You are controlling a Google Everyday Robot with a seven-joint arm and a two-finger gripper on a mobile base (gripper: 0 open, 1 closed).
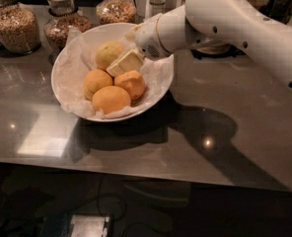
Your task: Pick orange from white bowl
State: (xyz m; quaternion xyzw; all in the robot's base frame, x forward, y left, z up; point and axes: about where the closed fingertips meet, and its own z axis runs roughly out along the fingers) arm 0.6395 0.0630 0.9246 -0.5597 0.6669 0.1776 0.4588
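Scene: a dark, glossy worktop (220,132) carries the white bowl (59,90), lined with crinkled paper (72,65).
Behind the bowl: three glass jars of grains (15,26) stand along the far edge.
Task's thing: the orange (108,52), paler and more yellow than the rest, sits at the back of the bowl, a little left of centre.
Other fruit: three deeper oranges (110,99) cluster in front of it, touching one another.
Arm: a thick white arm (244,26) reaches in from the right and slants down over the bowl's right rim.
Gripper: the gripper (127,62) is inside the bowl, its cream tip lying against the pale fruit's lower right side.
Gripper state: it is spread, not yet pinching the fruit.
Key relation: the fruit lies to the left of the gripper and slightly farther back, touching or nearly so.
Long axis: none; the fruit is round, so any approach angle looks alike.
Pointing: which way its stem end faces cannot be told.
Judgement: lifting cleanly probably depends on clearing the neighbouring fruit just in front.
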